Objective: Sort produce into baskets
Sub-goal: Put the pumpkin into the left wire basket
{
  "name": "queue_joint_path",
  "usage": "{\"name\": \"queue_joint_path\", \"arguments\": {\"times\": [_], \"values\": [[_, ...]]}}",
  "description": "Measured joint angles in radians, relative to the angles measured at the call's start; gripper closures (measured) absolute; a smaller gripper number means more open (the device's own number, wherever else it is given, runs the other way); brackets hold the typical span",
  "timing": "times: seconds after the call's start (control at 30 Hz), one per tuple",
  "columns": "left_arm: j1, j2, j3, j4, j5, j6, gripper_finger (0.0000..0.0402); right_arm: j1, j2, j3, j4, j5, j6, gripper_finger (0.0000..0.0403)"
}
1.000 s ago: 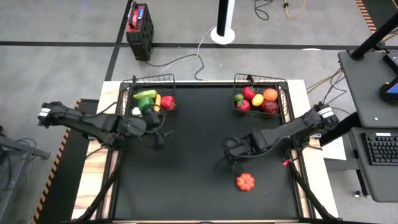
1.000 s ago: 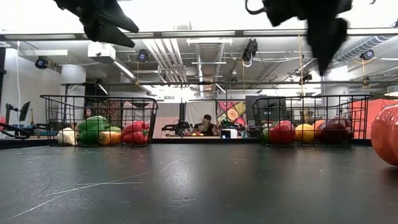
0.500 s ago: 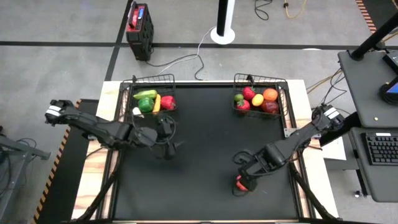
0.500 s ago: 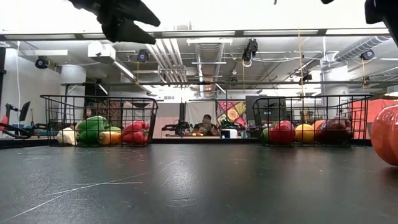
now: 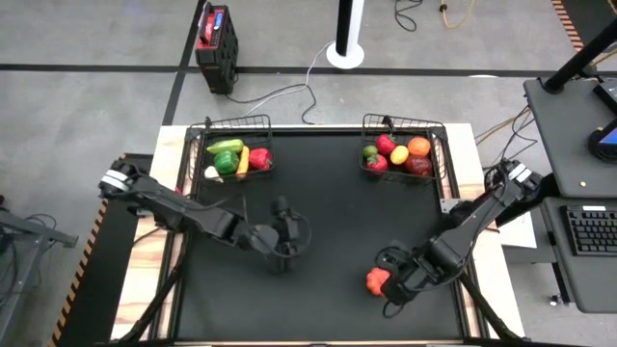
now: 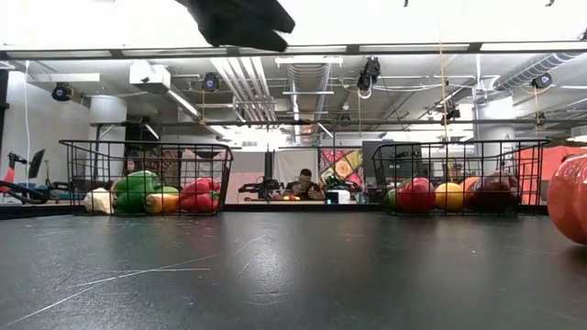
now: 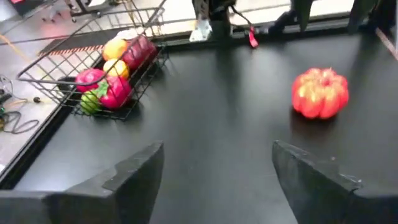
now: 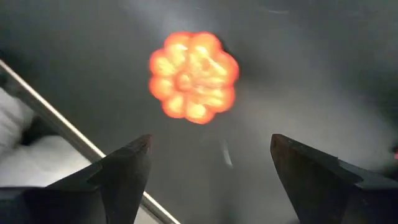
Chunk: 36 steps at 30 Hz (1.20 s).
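Note:
An orange toy pumpkin [image 5: 374, 280] lies on the black table top near the right front, seen also in the left wrist view [image 7: 320, 93] and the right wrist view [image 8: 194, 76]. My right gripper [image 5: 391, 282] hovers just above it, open, pointing steeply down, and does not touch it. My left gripper [image 5: 293, 237] is open over the table's middle, pointing toward the pumpkin. At the far edge stand two wire baskets: the left basket [image 5: 234, 123] holds green, yellow, red and white produce, the right basket [image 5: 405, 122] holds red, orange, yellow and green produce.
A bare black mat [image 5: 318, 202] lies between the baskets and the pumpkin. Beyond the far edge are a red-and-black box [image 5: 216, 37] and a white pole base [image 5: 345, 50]. A desk with a keyboard [image 5: 590, 231] stands to the right. A person [image 6: 305, 182] sits far behind.
My left gripper has gone from the table's left toward its middle, sinking slightly and rolling. My right gripper has swung toward the near right, from the table's middle to above the pumpkin, rolling as it went. The pumpkin has kept its place.

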Motion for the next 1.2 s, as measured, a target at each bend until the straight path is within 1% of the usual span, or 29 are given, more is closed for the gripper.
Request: {"name": "queue_joint_path", "arguments": {"times": [0.1,0.2,0.33,0.43,0.53,0.77,0.9,1.0,1.1,1.2], "values": [[-0.011,0.044,0.016,0.000,0.006,0.037,0.0139,0.021,-0.018,-0.032,0.072,0.037,0.068,0.0087],[-0.038,0.079,0.013,0.020,0.008,0.051,0.0161,0.037,-0.037,-0.073,0.115,0.046,0.134,0.0087],[-0.075,0.149,0.001,0.151,0.010,0.053,0.0189,0.043,-0.055,-0.161,0.203,0.062,0.184,0.0087],[-0.097,0.214,0.013,0.217,0.011,0.065,0.0212,0.041,-0.075,-0.236,0.314,0.079,0.185,0.0087],[-0.109,0.282,0.070,0.233,0.023,0.083,0.0236,0.043,-0.090,-0.297,0.358,0.097,0.198,0.0087],[-0.108,0.468,0.238,0.240,0.047,0.128,0.0290,0.044,-0.148,-0.380,0.375,0.123,0.208,0.0087],[-0.108,0.566,0.323,0.243,0.047,0.143,0.0320,0.052,-0.185,-0.445,0.461,0.129,0.211,0.0087],[-0.107,0.625,0.376,0.242,0.047,0.145,0.0336,0.071,-0.200,-0.488,0.549,0.159,0.211,0.0087],[-0.107,0.669,0.434,0.244,0.050,0.149,0.0352,0.094,-0.206,-0.504,0.570,0.198,0.212,0.0087],[-0.104,0.714,0.497,0.245,0.100,0.150,0.0367,0.116,-0.210,-0.512,0.570,0.225,0.220,0.0087]]}}
